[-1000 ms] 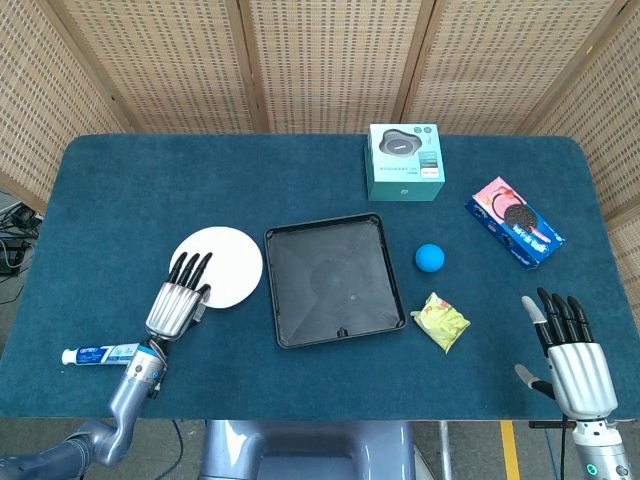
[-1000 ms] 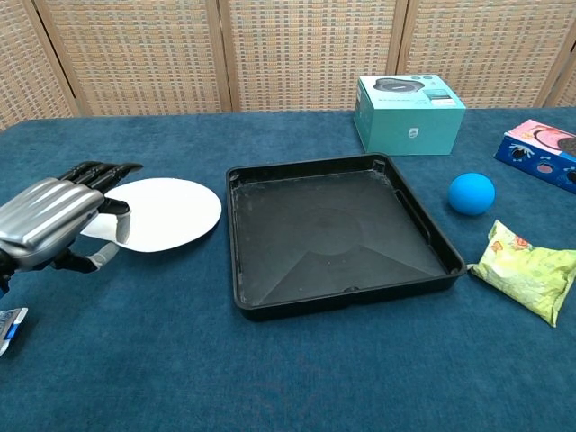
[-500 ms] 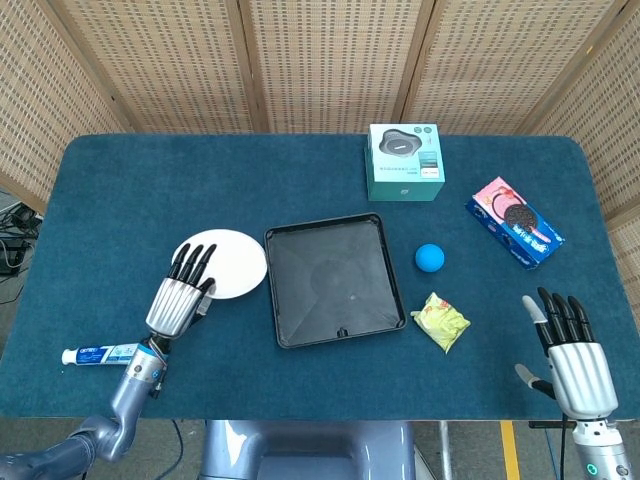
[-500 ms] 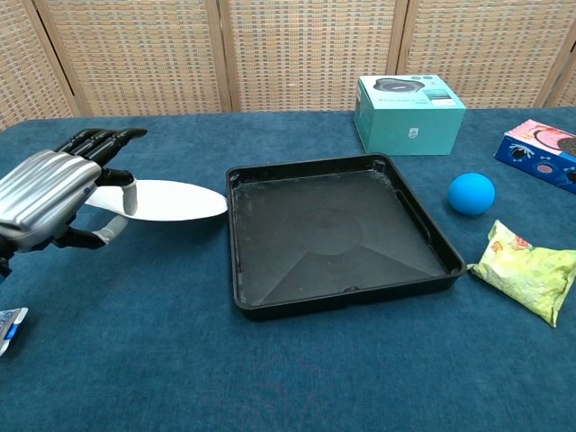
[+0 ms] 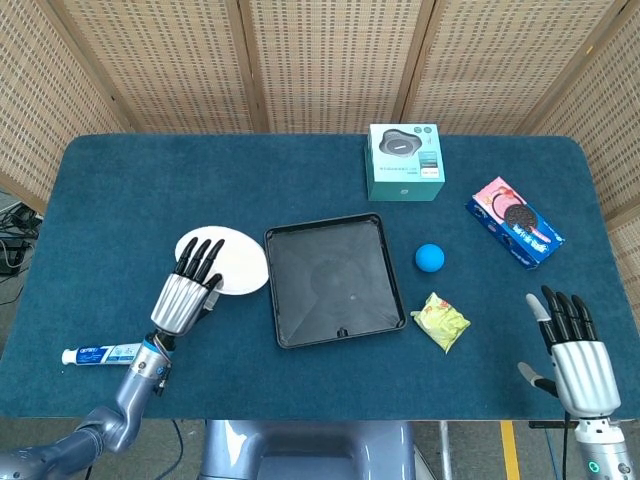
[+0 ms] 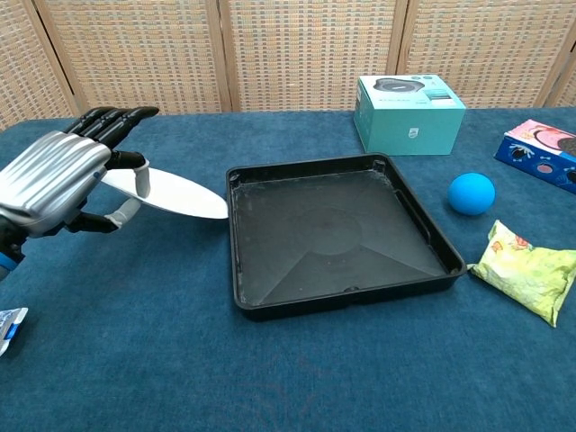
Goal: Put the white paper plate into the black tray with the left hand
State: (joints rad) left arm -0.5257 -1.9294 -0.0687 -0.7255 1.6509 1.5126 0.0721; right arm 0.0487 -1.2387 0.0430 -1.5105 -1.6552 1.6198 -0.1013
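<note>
- The white paper plate is pinched at its left rim by the left hand, thumb beneath and the other fingers laid over the top, left of centre in the chest view.
- The plate is held off the blue table and tilted, its right edge lower and just beside the upper left corner of the black tray; whether the two touch cannot be told.
- In the head view the plate is seen just left of the tray, with bare cloth above and to the left of the left hand.
- A toothpaste tube lies at the lower left, near the left wrist.
- The tray interior is bare and dark, with a raised rim on all sides.
- Right of the tray lie a blue ball and a yellow snack packet, both apart from it.
- A teal box stands above the tray, and a cookie package lies at the right.
- The right hand is seen at the lower right corner, fingers spread, holding nothing.
- The plate is plain white, round and thin.
</note>
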